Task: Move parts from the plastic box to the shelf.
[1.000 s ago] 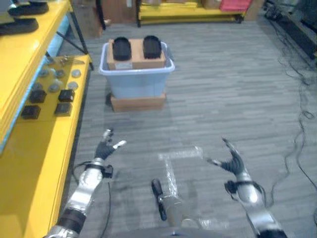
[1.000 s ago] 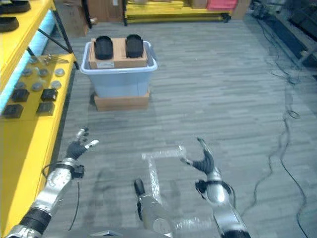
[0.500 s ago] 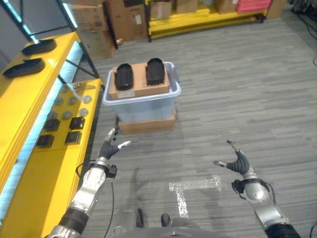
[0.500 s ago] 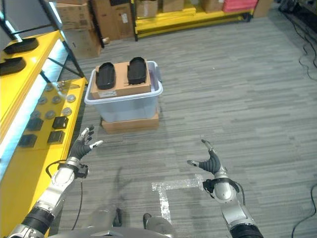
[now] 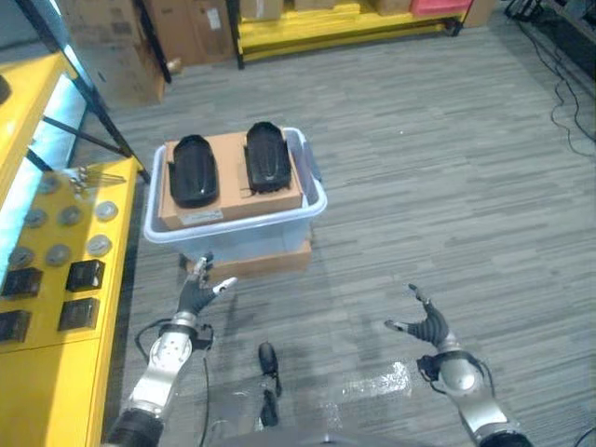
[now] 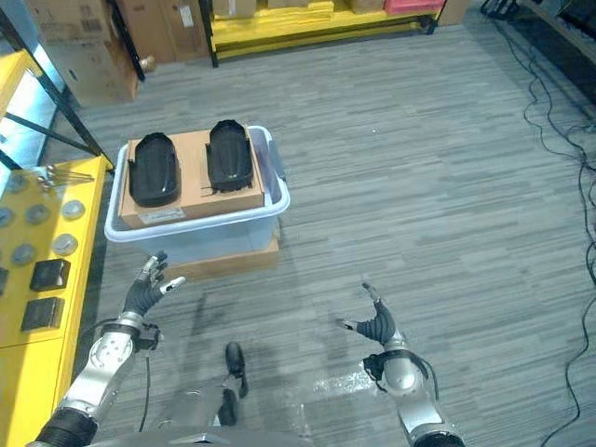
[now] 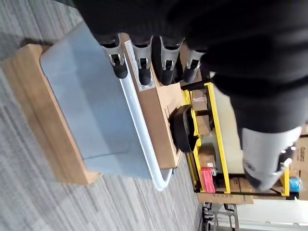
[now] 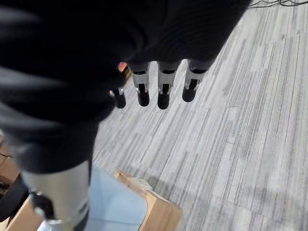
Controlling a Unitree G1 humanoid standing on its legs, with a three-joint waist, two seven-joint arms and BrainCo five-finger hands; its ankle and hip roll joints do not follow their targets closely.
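Both hands hang low over the grey floor (image 5: 447, 186) with nothing in them. The left hand (image 5: 195, 296) sits at about 7 o'clock in the head views, fingers straight and spread, thumb out to the side. The right hand (image 5: 426, 325) is at about 5 o'clock, also loosely spread, palm turned inward.

Just past the left hand, around 11 o'clock, is the pale blue plastic box (image 5: 310, 191), sitting on a flat cardboard base (image 5: 265, 264). Inside the box a brown cardboard carton (image 5: 232, 192) fills most of the opening, and two black oval parts (image 5: 193, 170) lie side by side on top of it. So the parts are still in the box, just ahead of the left fingertips and well away from the right hand.

Over at 9 o'clock the yellow shelf (image 5: 112, 270) carries small black blocks (image 5: 85, 276) and a few round metal discs (image 5: 99, 245).

The left wrist view looks along the box's side wall and shows one part sitting on the carton edge-on. The right wrist view catches a corner of the box and its base past the straight fingers (image 8: 163, 91).
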